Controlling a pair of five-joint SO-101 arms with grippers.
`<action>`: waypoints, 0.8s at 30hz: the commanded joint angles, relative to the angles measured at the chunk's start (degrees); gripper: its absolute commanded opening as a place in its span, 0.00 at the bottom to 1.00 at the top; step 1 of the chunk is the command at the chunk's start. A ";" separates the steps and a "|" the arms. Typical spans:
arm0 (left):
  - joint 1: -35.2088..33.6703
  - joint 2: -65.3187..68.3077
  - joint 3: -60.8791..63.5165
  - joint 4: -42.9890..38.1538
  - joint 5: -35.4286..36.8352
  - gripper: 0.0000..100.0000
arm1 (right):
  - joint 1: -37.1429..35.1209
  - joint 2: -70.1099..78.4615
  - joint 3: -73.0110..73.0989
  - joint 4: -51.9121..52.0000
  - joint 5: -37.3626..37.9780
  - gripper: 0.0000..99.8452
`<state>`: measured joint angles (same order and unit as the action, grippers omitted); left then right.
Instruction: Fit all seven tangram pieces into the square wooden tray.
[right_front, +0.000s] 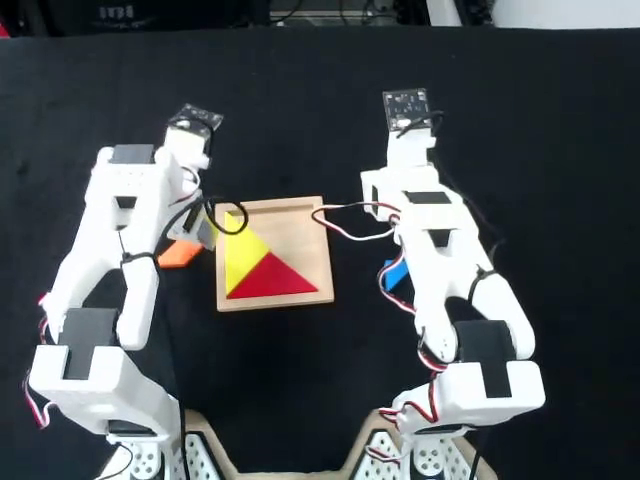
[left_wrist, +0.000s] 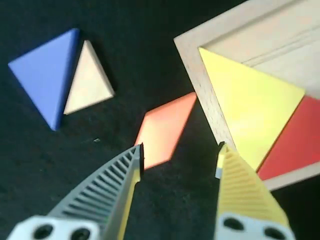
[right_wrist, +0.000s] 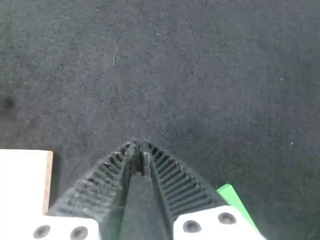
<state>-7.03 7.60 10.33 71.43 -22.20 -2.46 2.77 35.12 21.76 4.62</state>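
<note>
The left gripper (left_wrist: 180, 150) has its fingers (left_wrist: 112, 185) spread wide apart and holds nothing. Just past their tips lies the orange parallelogram (left_wrist: 165, 127), flat on the black worktop (left_wrist: 150, 30). Its long axis runs aslant, from close by one fingertip out toward the corner of the wooden tray (left_wrist: 200, 75). Whether its far tip touches the tray's outer rim or stops just short I cannot tell. As I judge it, a straight closing would meet the piece across its slant, so the wrist may need turning first. The left arm is plainly the nearer one. Inside the tray, the yellow triangle (left_wrist: 250, 112) and the red triangle (left_wrist: 295, 145) sit edge to edge, filling one half. On the piece's other side, well apart, a blue triangle (left_wrist: 42, 75) lies against a pale wooden triangle (left_wrist: 87, 82). The right gripper (right_wrist: 137, 150) hangs over bare cloth with its fingers pressed together, empty. A green piece (right_wrist: 235, 200) beside it is half hidden by a finger, its shape unclear. In the high view another blue piece (right_front: 395, 272) is partly hidden under the right arm.
</note>
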 joint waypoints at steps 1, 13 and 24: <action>-5.32 -0.09 -3.82 -2.64 -3.69 0.24 | -1.93 -0.31 -3.03 -0.26 0.53 0.01; -5.49 10.64 -5.05 -5.63 -11.96 0.24 | -2.73 -0.31 -2.33 -0.53 0.62 0.01; -2.59 11.96 -4.44 -3.96 -12.75 0.24 | -2.73 -0.31 -2.42 -0.53 0.62 0.01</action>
<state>-11.78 19.47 7.25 66.68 -35.03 -4.31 2.77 35.12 21.76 4.79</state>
